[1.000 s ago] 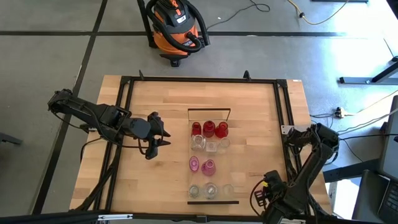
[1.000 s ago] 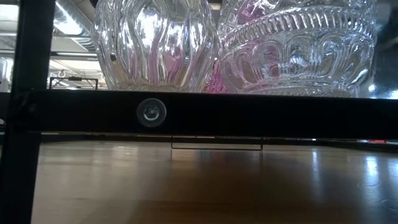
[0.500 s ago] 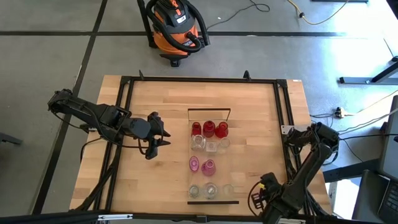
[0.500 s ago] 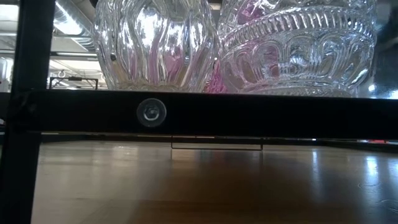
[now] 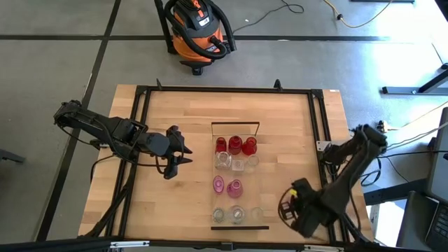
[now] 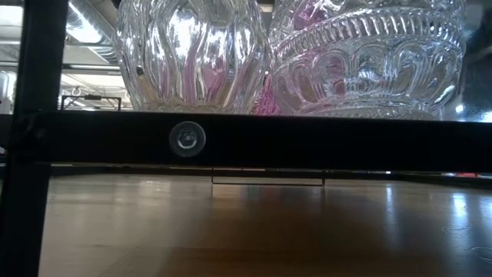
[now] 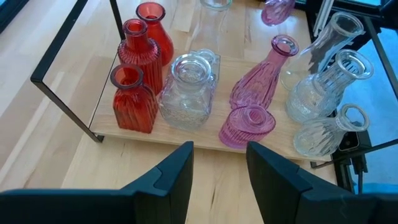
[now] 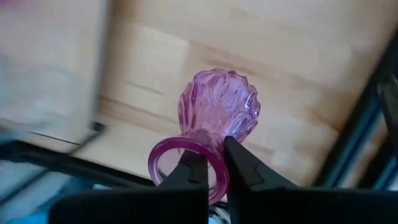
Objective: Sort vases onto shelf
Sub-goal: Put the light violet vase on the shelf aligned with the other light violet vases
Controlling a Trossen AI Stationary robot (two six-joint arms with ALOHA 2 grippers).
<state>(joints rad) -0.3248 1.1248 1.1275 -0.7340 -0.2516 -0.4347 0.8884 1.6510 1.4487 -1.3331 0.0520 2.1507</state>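
Two fingers of our right hand are pinching the wall of a pink vase, right at its round rim, with the ribbed bulb sticking out past the tips. From overhead that hand sits near the desk's front right corner, by the black frame rail, off to the right of the shelf.

Our left hand hovers just left of the shelf with its fingers spread and nothing between them. Its wrist view looks onto the shelf: three red vases stand grouped at one end, a chunky clear jar right beside them, then a tall pink vase and a squat pink one near it, and a few clear vases at the other end.

Overhead, the reds fill the far row, clear ones next, two pinks after that, and clear ones nearest the front edge.
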